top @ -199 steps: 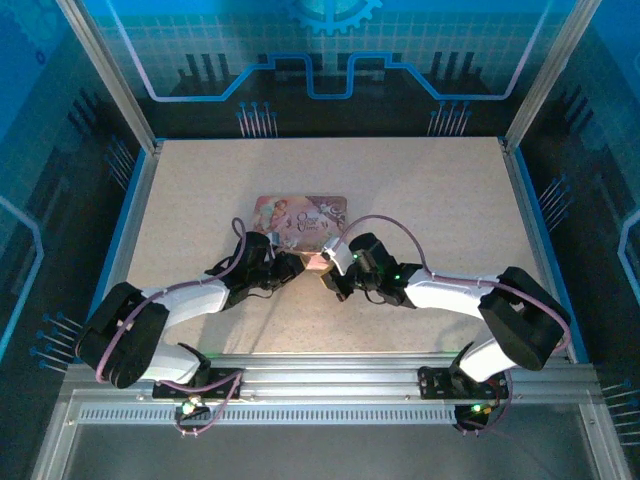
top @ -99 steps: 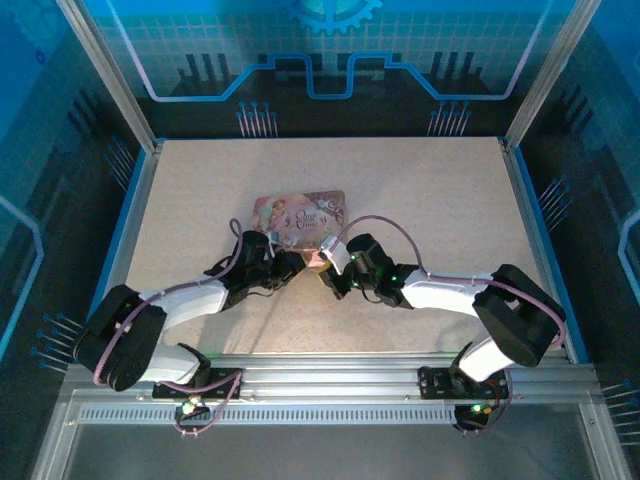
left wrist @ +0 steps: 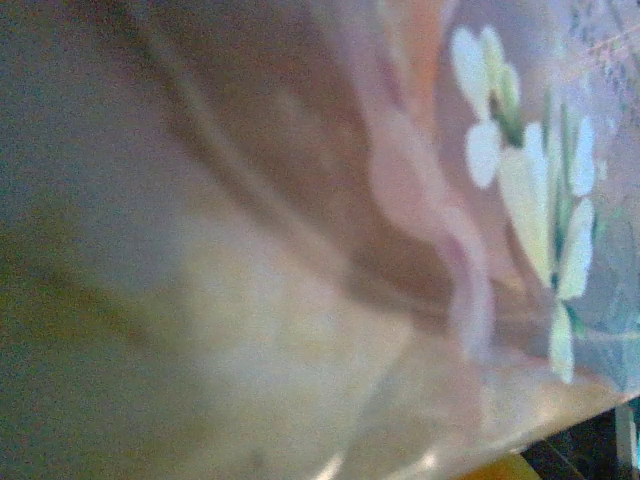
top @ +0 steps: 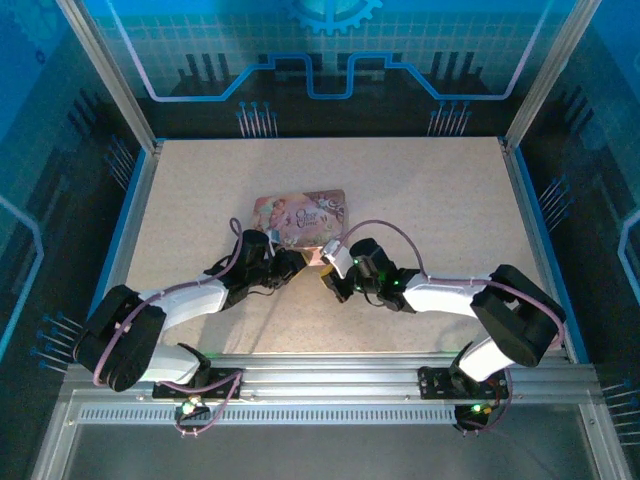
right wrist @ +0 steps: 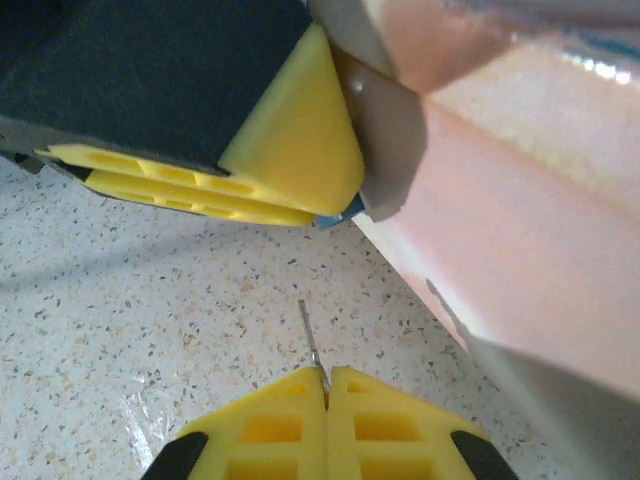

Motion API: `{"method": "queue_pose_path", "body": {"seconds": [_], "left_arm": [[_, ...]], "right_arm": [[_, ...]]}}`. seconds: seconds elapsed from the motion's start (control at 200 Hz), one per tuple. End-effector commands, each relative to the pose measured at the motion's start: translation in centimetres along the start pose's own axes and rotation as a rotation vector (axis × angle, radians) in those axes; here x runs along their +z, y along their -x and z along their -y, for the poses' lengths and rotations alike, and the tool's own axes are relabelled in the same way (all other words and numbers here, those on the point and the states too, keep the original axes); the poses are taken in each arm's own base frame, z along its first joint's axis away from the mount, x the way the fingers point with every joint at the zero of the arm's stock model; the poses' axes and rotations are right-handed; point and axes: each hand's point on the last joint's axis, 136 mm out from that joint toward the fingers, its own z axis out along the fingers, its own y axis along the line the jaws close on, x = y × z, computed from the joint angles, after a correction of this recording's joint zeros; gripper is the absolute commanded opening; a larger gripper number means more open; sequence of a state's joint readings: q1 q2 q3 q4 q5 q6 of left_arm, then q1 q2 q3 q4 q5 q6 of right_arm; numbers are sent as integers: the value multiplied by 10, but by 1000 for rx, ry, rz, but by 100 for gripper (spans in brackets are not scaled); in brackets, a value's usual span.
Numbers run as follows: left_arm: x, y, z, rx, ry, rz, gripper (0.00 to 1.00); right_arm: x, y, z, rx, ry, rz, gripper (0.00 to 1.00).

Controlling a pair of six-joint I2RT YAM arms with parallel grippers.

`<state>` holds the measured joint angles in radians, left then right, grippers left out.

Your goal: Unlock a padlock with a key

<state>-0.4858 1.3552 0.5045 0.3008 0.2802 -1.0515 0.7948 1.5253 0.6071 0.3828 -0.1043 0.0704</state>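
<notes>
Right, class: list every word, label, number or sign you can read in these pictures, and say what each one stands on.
Lid of the pink box: a few lines of curly lettering beside the picture, too small to read from above.
Same lid up close in the left wrist view: painted flowers, blurred, no letters to make out.
Back wall: a gear and line drawings, no words.
Nothing here can be quoted.

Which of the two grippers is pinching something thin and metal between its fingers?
The right gripper: its yellow fingers are shut on the thin key, whose tip pokes out. The left gripper sits at the corner of the pink box.
</notes>
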Motion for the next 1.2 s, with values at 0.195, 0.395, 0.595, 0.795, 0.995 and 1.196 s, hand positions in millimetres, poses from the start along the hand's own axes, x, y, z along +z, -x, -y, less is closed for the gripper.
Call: {"method": "queue_pose_path", "body": {"seconds": [0.195, 0.395, 0.595, 0.795, 0.995, 1.196], "left_arm": [[-11, 1, 42, 16, -117, -14, 18], [-12, 0, 42, 16, -116, -20, 18], [-13, -1, 41, 17, -111, -20, 18], [-14, -1, 40, 16, -108, -20, 18], [-14, -1, 41, 17, -106, -18, 18], [-14, -1, 40, 15, -103, -20, 18]], "right_arm": [[7, 14, 4, 8, 16, 87, 3], [9, 20, 10, 25, 9, 128, 3], [13, 22, 12, 23, 18, 129, 3], [17, 25, 11, 25, 41, 135, 3], [18, 26, 10, 35, 54, 142, 3], [16, 30, 9, 43, 65, 165, 3]]}}
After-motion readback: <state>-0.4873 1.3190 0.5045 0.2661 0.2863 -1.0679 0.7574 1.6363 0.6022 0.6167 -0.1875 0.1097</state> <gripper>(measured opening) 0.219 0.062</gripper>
